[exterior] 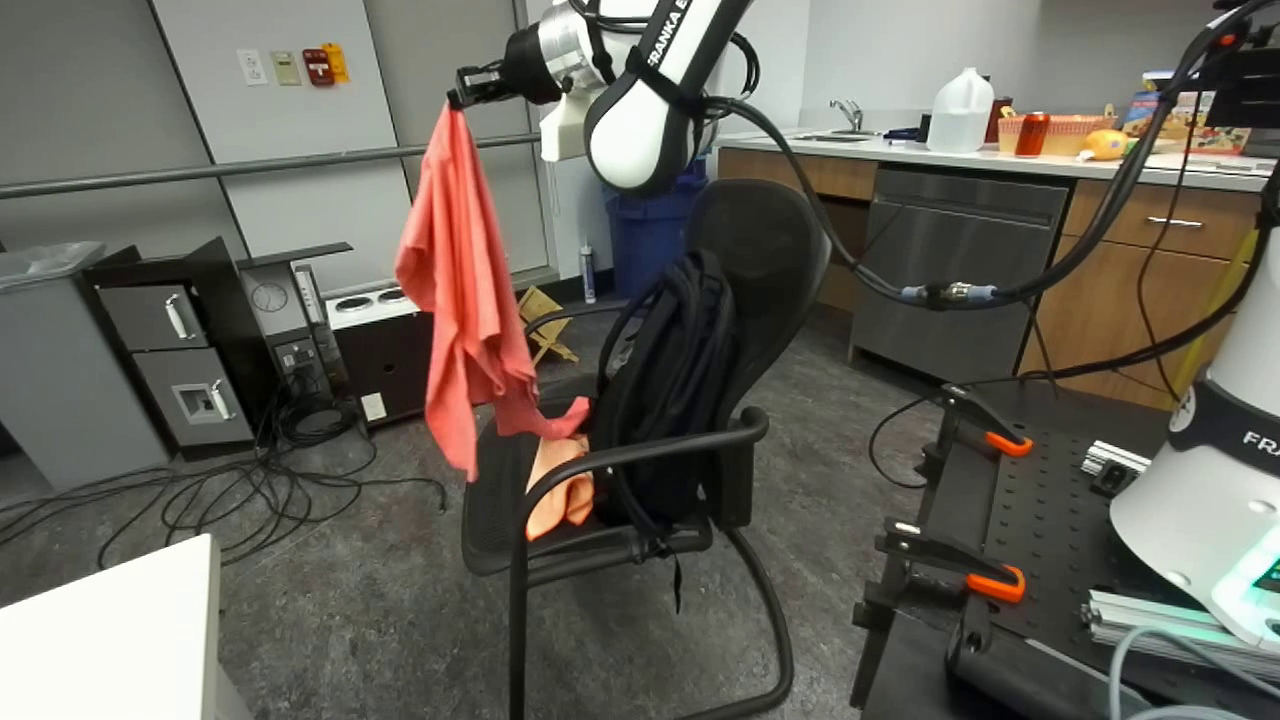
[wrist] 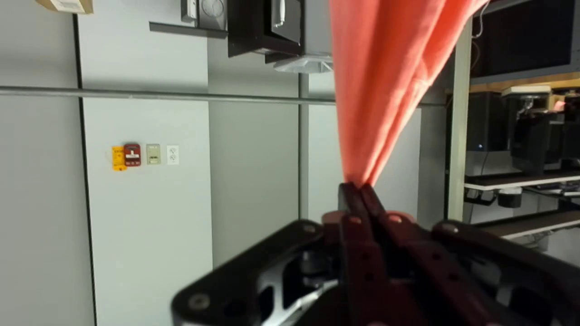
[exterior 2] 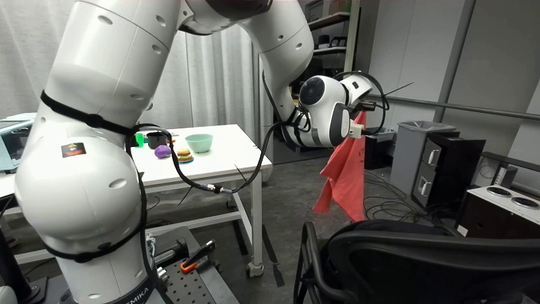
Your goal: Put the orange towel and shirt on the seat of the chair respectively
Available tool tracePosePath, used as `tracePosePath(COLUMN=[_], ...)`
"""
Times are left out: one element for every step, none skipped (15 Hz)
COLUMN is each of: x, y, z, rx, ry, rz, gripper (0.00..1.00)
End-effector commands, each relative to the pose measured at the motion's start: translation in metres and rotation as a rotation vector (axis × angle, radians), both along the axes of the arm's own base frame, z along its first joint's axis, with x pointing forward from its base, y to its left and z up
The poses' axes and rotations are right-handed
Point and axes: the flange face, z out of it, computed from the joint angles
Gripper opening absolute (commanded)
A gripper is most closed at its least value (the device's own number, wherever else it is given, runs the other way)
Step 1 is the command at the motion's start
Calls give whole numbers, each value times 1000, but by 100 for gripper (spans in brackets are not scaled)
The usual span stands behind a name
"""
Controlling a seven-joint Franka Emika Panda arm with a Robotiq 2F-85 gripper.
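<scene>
My gripper is shut on the top of a coral-red cloth, the shirt, and holds it high. The shirt hangs down long and loose, its lower end over the chair's seat, its lowest fold seeming to reach the towel. In the wrist view the fingertips pinch the shirt. The shirt also hangs in an exterior view. The light orange towel lies crumpled on the seat, partly behind the armrest. It is hidden in the wrist view. The chair's back shows in an exterior view.
A black backpack stands on the seat against the backrest. Black armrests flank the seat. A white table holds toys and a bowl. A wall rail runs behind the gripper. Cables lie on the floor.
</scene>
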Motion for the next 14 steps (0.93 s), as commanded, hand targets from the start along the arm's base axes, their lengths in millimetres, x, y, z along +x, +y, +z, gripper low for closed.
tracePosePath(x=[-2, -1, -1, -1, -1, -1, -1, -1, -2, -3, -3, -4, -5, -6], y=[-38, -50, -64, -76, -87, -98, -107, -115, -120, -125, -128, -130, -133, -134], z=[-9, -15, -22, -27, -32, -37, -40, -44, -46, -49, -52, -54, -56, -58], rx=[-16, -24, -37, -47, -57, -61, -65, -65, -63, -58, -58, -58, -57, -54], ry=[108, 146, 188, 231, 274, 309, 338, 366, 393, 426, 454, 486, 517, 551], rz=[-73, -96, -123, -148, -170, -190, -207, -224, -241, -257, -266, -273, -283, -290], gripper=[1, 1, 1, 1, 1, 1, 1, 1, 7, 28, 32, 34, 41, 48])
